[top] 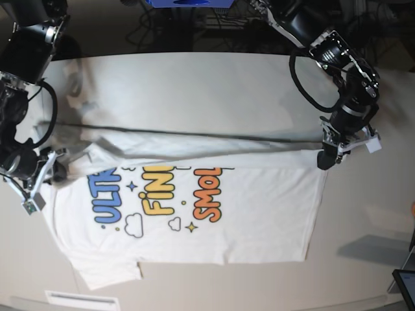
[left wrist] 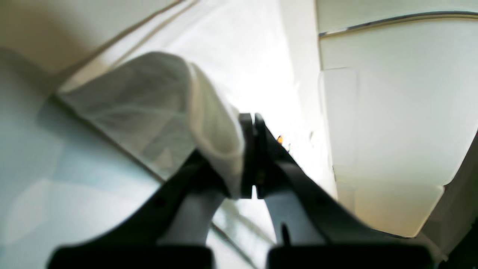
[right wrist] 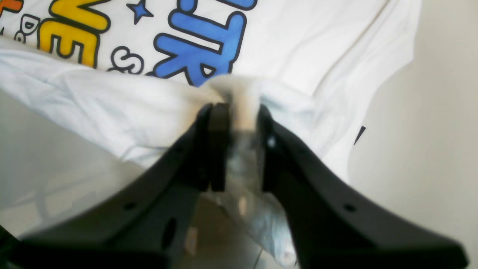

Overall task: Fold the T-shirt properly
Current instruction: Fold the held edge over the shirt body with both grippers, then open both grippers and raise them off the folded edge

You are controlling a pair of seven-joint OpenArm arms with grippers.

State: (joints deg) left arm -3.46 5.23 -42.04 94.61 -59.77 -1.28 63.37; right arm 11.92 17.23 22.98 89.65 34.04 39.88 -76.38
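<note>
Base view, from its left side: the right gripper (top: 57, 170) sits at the T-shirt (top: 259, 214) sleeve end, jaws slightly apart around a bunched fold. Printed side up, the shirt lies on the table (top: 194, 84) (far edge folded over). The left gripper (top: 322, 160) clamps its hem corner.

A pale beige flat worktop (top: 194, 84) fills most of the base view. A small dark screen corner (top: 405, 282) sits at its near right edge. A white ribbed strip (top: 81, 300) lies along the near left edge. Tangled dark cables (top: 214, 26) lie beyond the far edge.
</note>
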